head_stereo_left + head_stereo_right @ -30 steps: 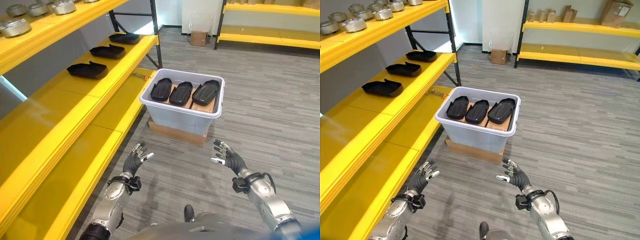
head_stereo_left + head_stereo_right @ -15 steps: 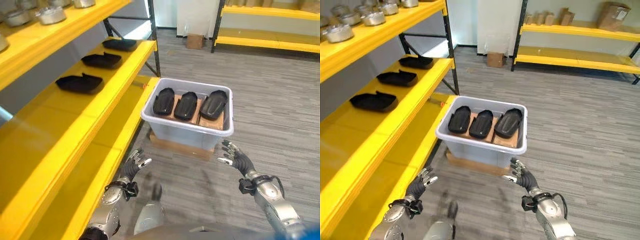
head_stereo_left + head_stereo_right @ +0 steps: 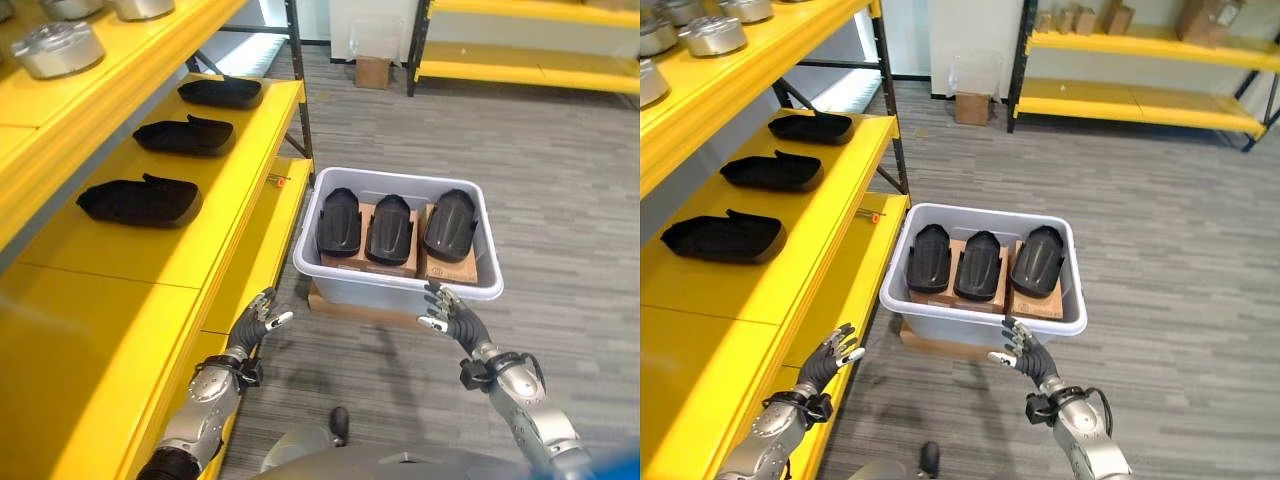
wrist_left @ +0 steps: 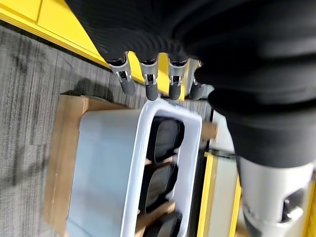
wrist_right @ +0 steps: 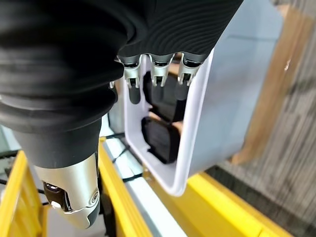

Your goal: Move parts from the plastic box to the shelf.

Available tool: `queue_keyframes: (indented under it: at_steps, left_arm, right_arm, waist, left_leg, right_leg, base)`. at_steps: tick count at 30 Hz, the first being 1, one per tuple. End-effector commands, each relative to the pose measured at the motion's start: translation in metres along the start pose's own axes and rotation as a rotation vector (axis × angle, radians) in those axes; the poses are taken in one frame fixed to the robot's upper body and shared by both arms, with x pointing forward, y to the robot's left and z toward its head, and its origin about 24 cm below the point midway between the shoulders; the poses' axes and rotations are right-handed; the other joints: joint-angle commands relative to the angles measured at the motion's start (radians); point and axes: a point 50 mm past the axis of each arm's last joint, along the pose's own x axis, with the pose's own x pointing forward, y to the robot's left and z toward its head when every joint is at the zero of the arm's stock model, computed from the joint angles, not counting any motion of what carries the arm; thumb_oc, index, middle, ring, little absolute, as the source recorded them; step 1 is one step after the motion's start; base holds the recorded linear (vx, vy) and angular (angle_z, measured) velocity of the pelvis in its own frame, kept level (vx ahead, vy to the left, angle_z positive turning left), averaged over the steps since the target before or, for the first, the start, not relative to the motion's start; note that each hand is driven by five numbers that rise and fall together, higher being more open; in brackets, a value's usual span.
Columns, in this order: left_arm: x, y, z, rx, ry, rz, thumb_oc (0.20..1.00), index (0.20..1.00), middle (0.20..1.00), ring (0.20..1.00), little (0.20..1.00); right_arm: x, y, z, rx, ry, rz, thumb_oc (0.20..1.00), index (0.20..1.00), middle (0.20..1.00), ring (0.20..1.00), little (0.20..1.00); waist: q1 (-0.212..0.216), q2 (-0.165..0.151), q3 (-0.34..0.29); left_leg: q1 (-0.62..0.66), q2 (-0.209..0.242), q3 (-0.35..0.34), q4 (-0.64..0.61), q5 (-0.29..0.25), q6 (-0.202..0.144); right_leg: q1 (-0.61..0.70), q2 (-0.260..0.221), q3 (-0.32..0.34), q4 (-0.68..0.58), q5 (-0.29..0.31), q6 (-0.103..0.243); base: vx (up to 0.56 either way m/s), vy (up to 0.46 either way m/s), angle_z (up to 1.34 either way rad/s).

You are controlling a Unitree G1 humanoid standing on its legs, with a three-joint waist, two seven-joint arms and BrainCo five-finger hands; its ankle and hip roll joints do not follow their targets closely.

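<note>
A pale grey plastic box point(image 3: 380, 290) stands on the floor on a flat cardboard base. Three black moulded parts point(image 3: 390, 228) lie side by side in it on cardboard pieces. To the left, the yellow shelf point(image 3: 235, 175) carries three more black parts point(image 3: 140, 200) in a row. My right hand point(image 3: 452, 318) hovers open just at the box's near rim, holding nothing. Lower left of the box, my left hand point(image 3: 255, 325) is open by the shelf's lower board. In each wrist view the fingers point(image 4: 148, 85) point(image 5: 155, 69) are straight, with the box past them.
Round metal parts point(image 3: 55, 45) sit on the upper shelf. A small orange-handled tool point(image 3: 280, 181) lies on the lower board near the black shelf post point(image 3: 297, 60). A cardboard carton point(image 3: 372, 72) and more yellow shelving point(image 3: 520, 65) stand at the far side; grey carpet lies right of the box.
The camera has moved forward, so the box and shelf sit closer. Both hands are nearer the box and stay open; the right one now reaches its near rim.
</note>
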Motion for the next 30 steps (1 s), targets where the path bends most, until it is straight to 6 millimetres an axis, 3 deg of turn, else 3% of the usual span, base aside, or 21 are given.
queue_keyframes:
  at_steps: [1, 3, 4, 8, 11, 14, 23, 26, 30]
  left_arm:
    - [0.002, 0.004, 0.031, 0.064, -0.135, -0.004, 1.0, 1.0, 1.0, 1.0, 1.0]
    - [0.001, 0.005, 0.026, 0.043, -0.118, 0.0, 1.0, 1.0, 1.0, 1.0, 1.0]
    - [0.001, 0.005, 0.026, 0.043, -0.118, 0.0, 1.0, 1.0, 1.0, 1.0, 1.0]
    - [0.0, 0.006, 0.02, -0.002, -0.108, 0.029, 1.0, 1.0, 1.0, 1.0, 1.0]
    - [-0.001, 0.005, 0.016, -0.005, -0.099, 0.027, 1.0, 1.0, 1.0, 1.0, 1.0]
    - [-0.002, 0.001, 0.013, -0.03, -0.099, 0.02, 1.0, 1.0, 1.0, 1.0, 1.0]
    - [0.0, -0.005, 0.01, -0.054, -0.088, 0.005, 1.0, 1.0, 1.0, 1.0, 1.0]
    - [0.0, -0.005, 0.008, -0.061, -0.079, 0.011, 1.0, 1.0, 1.0, 1.0, 1.0]
    - [-0.001, -0.005, 0.011, -0.089, -0.097, 0.012, 1.0, 1.0, 1.0, 1.0, 1.0]
  right_arm:
    - [0.011, 0.002, 0.026, -0.011, -0.122, 0.022, 1.0, 1.0, 1.0, 1.0, 1.0]
    - [0.012, 0.004, 0.026, -0.002, -0.117, 0.038, 1.0, 1.0, 1.0, 1.0, 1.0]
    - [0.012, 0.004, 0.026, -0.002, -0.117, 0.038, 1.0, 1.0, 1.0, 1.0, 1.0]
    - [0.015, 0.008, 0.028, -0.018, -0.119, 0.062, 1.0, 1.0, 1.0, 1.0, 1.0]
    - [0.013, 0.009, 0.028, -0.022, -0.116, 0.075, 1.0, 1.0, 1.0, 1.0, 1.0]
    - [0.008, 0.003, 0.026, -0.031, -0.106, 0.059, 1.0, 1.0, 1.0, 1.0, 1.0]
    - [0.006, -0.008, 0.029, -0.039, -0.112, 0.021, 1.0, 1.0, 1.0, 1.0, 1.0]
    - [0.006, -0.009, 0.03, -0.035, -0.118, 0.019, 1.0, 1.0, 1.0, 1.0, 1.0]
    - [0.006, -0.012, 0.036, -0.053, -0.133, 0.03, 1.0, 1.0, 1.0, 1.0, 1.0]
  waist:
    - [0.026, 0.02, 0.032]
    - [0.02, 0.016, 0.046]
    - [0.019, 0.017, 0.047]
    - [0.021, 0.0, 0.053]
    - [0.009, -0.018, 0.049]
    - [0.014, -0.027, 0.008]
    - [0.005, -0.011, -0.015]
    - [0.007, -0.01, -0.007]
    - [0.018, -0.016, 0.055]
  left_leg:
    - [0.024, 0.115, 0.005, -0.007, -0.046, -0.076]
    - [0.06, 0.121, 0.007, -0.019, -0.055, -0.086]
    - [0.062, 0.122, 0.006, -0.019, -0.056, -0.086]
    - [0.104, 0.133, 0.016, -0.062, -0.061, -0.113]
    - [0.125, 0.137, -0.003, -0.081, -0.063, -0.13]
    - [0.134, 0.167, 0.006, -0.097, -0.065, -0.153]
    - [0.137, 0.243, -0.004, -0.087, -0.06, -0.201]
    - [0.109, 0.253, -0.007, 0.003, -0.056, -0.218]
    - [-0.04, 0.21, -0.066, 0.35, 0.052, -0.235]
  right_leg:
    - [0.091, -0.023, -0.182, -0.277, 0.062, -0.061]
    - [0.073, -0.012, -0.244, -0.428, -0.018, -0.063]
    - [0.077, -0.011, -0.246, -0.43, -0.018, -0.064]
    - [0.072, -0.012, -0.297, -0.71, 0.015, -0.026]
    - [0.093, 0.017, -0.222, -0.764, 0.024, -0.018]
    - [0.148, 0.035, -0.249, -0.815, 0.014, -0.038]
    - [0.185, 0.087, -0.27, -0.807, -0.045, -0.076]
    - [0.204, 0.103, -0.266, -0.807, -0.06, -0.093]
    - [0.243, 0.109, -0.268, -0.793, -0.084, -0.142]
  base:
    - [0.19, 0.168, 0.35]
    - [0.17, 0.009, -0.3]
    - [0.09, -0.075, -0.22]
    - [0.08, -0.107, -0.06]
    - [0.11, -0.17, 0.04]
    - [0.15, -0.224, 0.38]
    - [0.07, -0.161, 0.04]
    - [0.03, -0.121, -0.01]
    - [-0.01, -0.106, 0.09]
